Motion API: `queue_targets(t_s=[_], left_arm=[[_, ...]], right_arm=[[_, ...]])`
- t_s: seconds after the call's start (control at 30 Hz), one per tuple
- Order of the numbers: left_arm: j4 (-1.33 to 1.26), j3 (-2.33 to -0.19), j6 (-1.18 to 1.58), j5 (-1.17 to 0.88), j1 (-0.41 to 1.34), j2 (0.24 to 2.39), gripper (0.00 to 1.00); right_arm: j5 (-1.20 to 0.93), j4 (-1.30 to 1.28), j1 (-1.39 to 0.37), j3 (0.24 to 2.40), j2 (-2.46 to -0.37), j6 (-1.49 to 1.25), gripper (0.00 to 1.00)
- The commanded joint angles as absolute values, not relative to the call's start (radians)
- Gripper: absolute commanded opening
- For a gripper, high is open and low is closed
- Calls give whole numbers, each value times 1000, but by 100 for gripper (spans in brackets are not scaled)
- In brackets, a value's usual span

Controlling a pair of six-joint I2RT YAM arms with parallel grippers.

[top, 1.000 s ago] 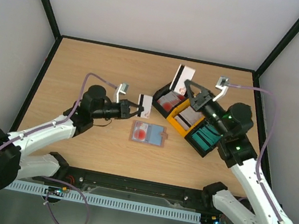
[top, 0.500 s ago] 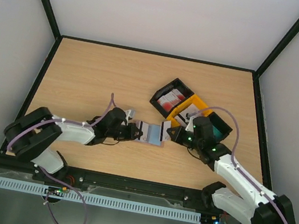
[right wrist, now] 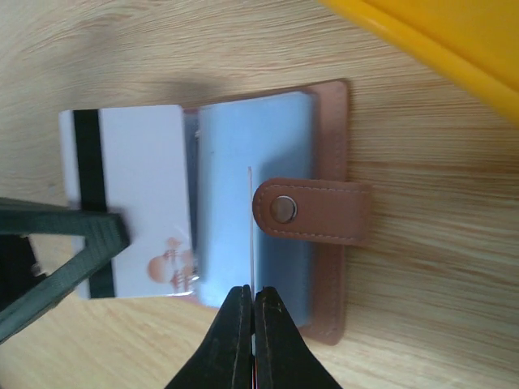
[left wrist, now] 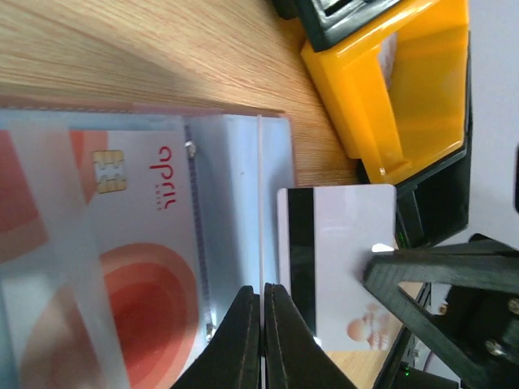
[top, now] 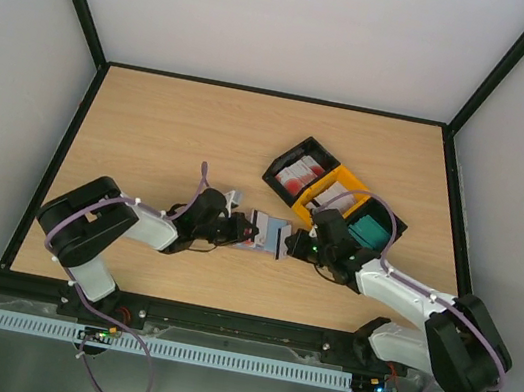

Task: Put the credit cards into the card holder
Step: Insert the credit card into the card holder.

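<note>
The left gripper (left wrist: 261, 298) was clamped on a striped card (right wrist: 134, 186), the right gripper (right wrist: 250, 304) on a second card (left wrist: 340, 235). Both arms had swung in and down within the last second. Each card was now right at the open card holder (top: 266, 232), lying mid-table (top: 151, 136) — insertion looked begun, neither card seated.

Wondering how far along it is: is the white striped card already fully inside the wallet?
No: most of the white striped card sticks out above the card holder.
</note>
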State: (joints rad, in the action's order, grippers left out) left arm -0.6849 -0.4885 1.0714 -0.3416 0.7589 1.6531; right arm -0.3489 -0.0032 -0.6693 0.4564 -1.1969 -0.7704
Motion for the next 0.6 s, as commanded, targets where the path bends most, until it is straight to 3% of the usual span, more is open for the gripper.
queue_targets(t_s=[0.0,0.57], left_arm=[[-756,-476,1080,-349,759,1657,3],[-806,-433,1149,-309,760,1691,3]], right_arm=[[-237,32,-675,449,-1225,-763,2],[-158,-60,-675,461,-1249,-769,2]])
